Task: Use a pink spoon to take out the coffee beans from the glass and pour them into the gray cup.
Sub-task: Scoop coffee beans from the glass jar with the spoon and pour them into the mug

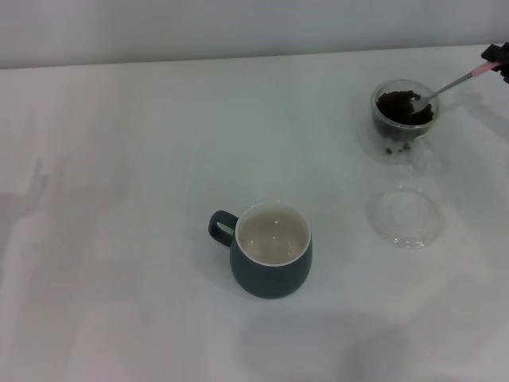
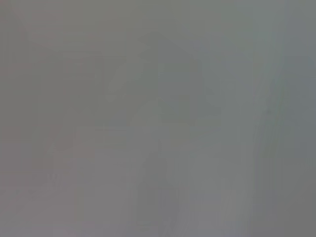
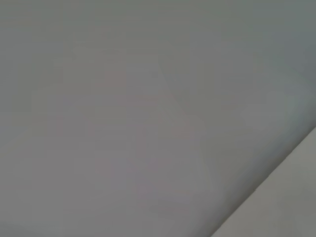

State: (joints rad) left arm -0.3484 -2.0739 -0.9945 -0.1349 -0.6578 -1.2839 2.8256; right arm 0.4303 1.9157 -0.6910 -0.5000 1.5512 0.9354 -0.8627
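The glass (image 1: 403, 119) stands at the far right of the table in the head view, holding a heap of coffee beans (image 1: 402, 106). The pink spoon (image 1: 453, 83) reaches into it from the right, its silver bowl down among the beans and its pink handle end at the frame's right edge. There my right gripper (image 1: 499, 60) shows only as a dark tip, shut on the handle. The gray cup (image 1: 270, 253) sits in the middle near the front, handle to the left, its cream inside bare. My left gripper is out of view. Both wrist views show only blank grey.
A shallow clear round dish (image 1: 406, 216) lies just in front of the glass, to the right of the gray cup. The white table (image 1: 119, 199) stretches to the left, and its far edge meets a pale wall.
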